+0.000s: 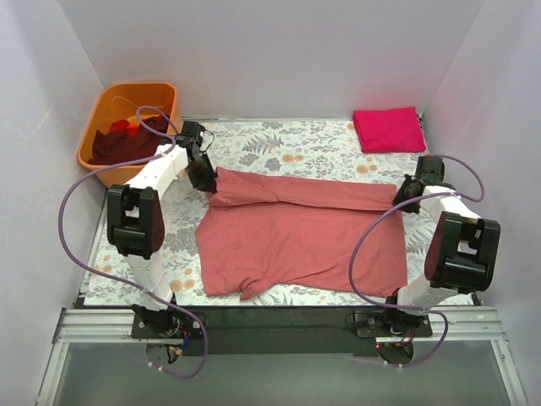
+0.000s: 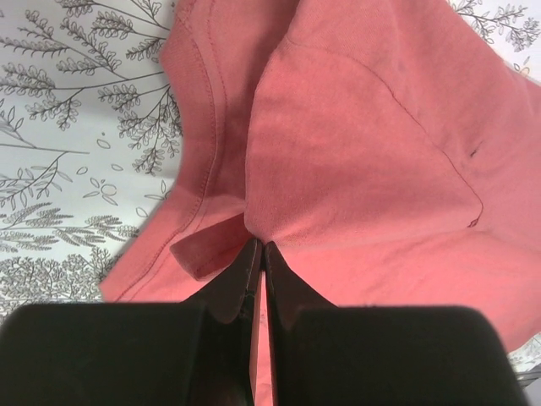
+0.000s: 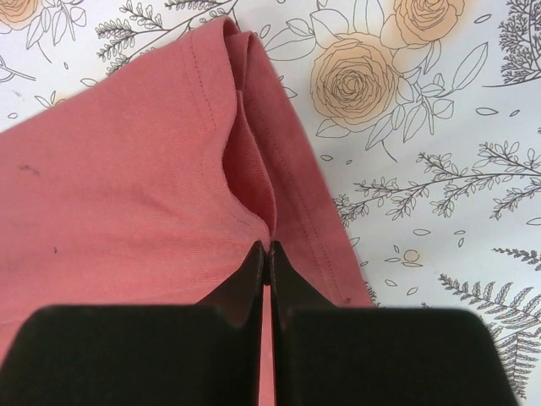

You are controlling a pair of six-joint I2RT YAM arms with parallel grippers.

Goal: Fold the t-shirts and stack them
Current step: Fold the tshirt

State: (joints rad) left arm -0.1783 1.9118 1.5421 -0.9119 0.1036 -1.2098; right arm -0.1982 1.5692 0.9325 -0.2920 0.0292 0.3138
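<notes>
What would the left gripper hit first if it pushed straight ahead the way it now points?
The dusty salmon-pink t-shirt: the left gripper is shut on a pinch of it, and folded cloth fills the view ahead. The floral table cover probably lies just beneath, but depth is unclear.

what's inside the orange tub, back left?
A crumpled heap of t-shirts, dark maroon with some red on top, lies in the orange tub. How many shirts there are cannot be told, and the heap hides the tub's floor and anything beneath it.
</notes>
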